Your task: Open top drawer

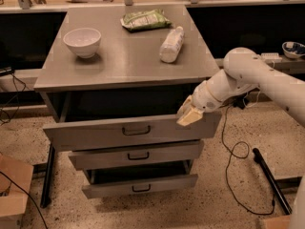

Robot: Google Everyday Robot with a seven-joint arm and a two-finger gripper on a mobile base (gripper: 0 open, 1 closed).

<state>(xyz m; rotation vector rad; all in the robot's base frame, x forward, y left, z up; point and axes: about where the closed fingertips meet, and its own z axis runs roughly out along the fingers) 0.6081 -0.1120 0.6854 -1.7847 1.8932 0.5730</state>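
A grey metal cabinet (pixel 124 63) fills the middle of the view, its three drawers stepping down toward 6 o'clock. The top drawer (pixel 95 135), the widest and tallest-fronted, sits just under the cabinet top and stands out toward the camera, farther than the two below it, with a dark gap open behind its front. Its small dark handle (pixel 136 130) is at the centre of the front. The gripper (pixel 189 116) is at the drawer's upper edge near the right-hand corner, about 3 o'clock from the handle, its pale tan tip resting against the top of the drawer front. It is nearly closed; whether it is pinching the edge cannot be told. The white arm (pixel 248 73) reaches in from 3 o'clock, bending down and left to that corner. The middle drawer (pixel 105 157) and the bottom drawer (pixel 109 189) lie below, each narrower and set farther back than the one above it. On the cabinet top, a white bowl (pixel 82 42) stands toward 10 o'clock, a green bag (pixel 145 19) lies at 12 o'clock near the back edge, and a white bottle (pixel 171 44) lies on its side toward 2 o'clock, just in front of the bag. A black cable (pixel 233 151) loops over the speckled floor at 4 o'clock, and a cardboard box (pixel 12 190) sits at 8 o'clock.
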